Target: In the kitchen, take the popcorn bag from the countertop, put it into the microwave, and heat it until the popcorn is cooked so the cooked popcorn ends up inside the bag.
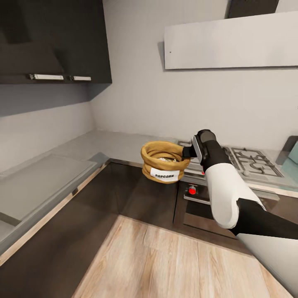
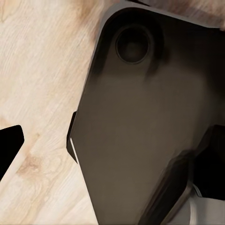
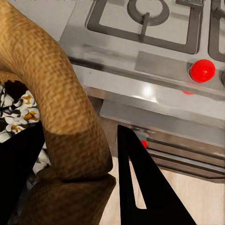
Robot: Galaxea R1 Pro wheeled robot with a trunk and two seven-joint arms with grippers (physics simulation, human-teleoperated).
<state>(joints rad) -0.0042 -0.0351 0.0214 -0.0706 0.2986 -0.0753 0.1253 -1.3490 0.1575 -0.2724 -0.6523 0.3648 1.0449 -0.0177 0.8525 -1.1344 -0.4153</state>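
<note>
Popcorn bag (image 1: 162, 162) hangs in the air in front of the dark lower cabinets, clear of the countertop (image 1: 103, 145), its white label facing the camera. The right gripper (image 1: 186, 152) pinches the thick rolled rim at the bag's three o'clock side, one finger inside and one outside in the right wrist view. The sack looks light and soft, so the rim is the firmest hold. Gas hob (image 1: 248, 161) lies at three o'clock. Whether the left gripper's jaws are parted cannot be told.
</note>
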